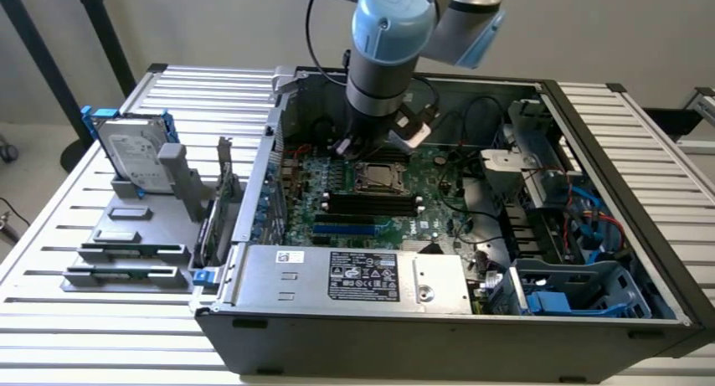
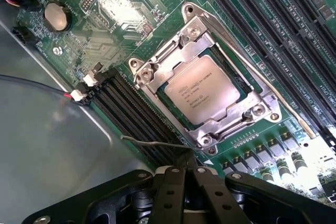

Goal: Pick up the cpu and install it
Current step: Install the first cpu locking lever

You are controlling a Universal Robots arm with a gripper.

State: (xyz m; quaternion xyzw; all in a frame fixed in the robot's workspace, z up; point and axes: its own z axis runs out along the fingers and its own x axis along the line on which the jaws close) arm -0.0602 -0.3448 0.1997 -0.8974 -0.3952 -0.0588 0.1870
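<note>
My arm (image 1: 386,59) reaches steeply down into open computer case (image 1: 604,319); my jaws (image 2: 185,174) clenched, empty, hovering just above motherboard (image 2: 294,145); cpu (image 2: 202,90) seated in socket frame (image 2: 157,61), near jaws.

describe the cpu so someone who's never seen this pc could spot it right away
Look inside the open grey computer case at the green motherboard on its floor. Near the board's middle, under the arm, sits a silver metal socket frame. The cpu is the flat square silver chip with printed text inside that frame, unlike the long black memory slots alongside.
</note>
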